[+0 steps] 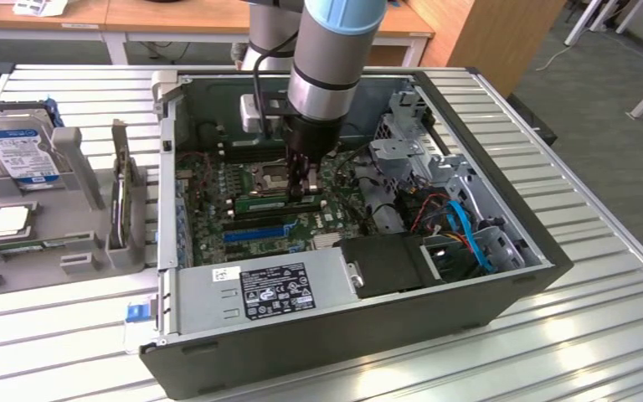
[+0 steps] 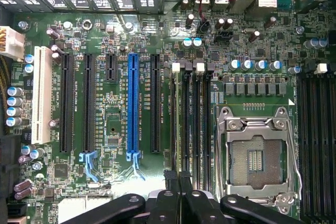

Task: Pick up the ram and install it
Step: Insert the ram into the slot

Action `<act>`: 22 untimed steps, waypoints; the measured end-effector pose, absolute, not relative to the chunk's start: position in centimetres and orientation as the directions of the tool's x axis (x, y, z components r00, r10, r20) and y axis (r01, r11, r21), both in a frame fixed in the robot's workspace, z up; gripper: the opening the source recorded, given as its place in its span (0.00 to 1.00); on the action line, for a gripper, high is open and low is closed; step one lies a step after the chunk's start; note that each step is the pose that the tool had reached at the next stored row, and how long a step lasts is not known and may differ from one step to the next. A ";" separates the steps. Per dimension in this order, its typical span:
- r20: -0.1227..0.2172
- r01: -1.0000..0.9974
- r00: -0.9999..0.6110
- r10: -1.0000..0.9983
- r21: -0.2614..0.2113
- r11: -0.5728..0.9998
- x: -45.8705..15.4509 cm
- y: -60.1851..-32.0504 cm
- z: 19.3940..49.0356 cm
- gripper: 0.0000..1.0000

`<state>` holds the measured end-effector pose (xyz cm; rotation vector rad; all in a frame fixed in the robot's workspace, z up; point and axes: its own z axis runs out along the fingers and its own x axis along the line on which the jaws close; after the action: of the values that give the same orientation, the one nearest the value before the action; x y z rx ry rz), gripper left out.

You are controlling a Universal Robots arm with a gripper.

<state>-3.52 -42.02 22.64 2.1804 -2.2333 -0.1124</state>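
My gripper (image 1: 305, 186) reaches down into the open computer case (image 1: 501, 251), over the motherboard (image 1: 215, 209). Its fingers are shut on the ram (image 1: 278, 202), a thin green stick held on edge just above or in the memory slots beside the CPU socket (image 1: 265, 174). From the wrist view the ram (image 2: 179, 129) shows as a thin edge running up from between the closed fingertips (image 2: 171, 178). I cannot tell whether the stick is seated in the slot.
The CPU socket (image 2: 257, 156) lies next to the memory slots, and a blue expansion slot (image 2: 133, 103) lies on their other side. A power supply (image 1: 265, 289) fills the case's near end. On the exterior view's left stand a hard drive (image 1: 14, 151) and an expansion card (image 1: 126, 197).
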 end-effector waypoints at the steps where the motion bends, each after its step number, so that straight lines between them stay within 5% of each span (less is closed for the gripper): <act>1: -0.037 -0.998 -0.025 -0.999 0.064 0.023 -3.5 -42.0 22.6 0.12; 16: -0.037 -0.998 -0.025 -0.999 0.064 0.023 -3.5 -42.0 22.6 0.12; 22: -0.037 -0.998 -0.025 -0.999 0.064 0.023 -3.5 -42.0 22.6 0.19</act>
<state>-3.52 -42.02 22.61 2.1803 -2.2334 -0.1125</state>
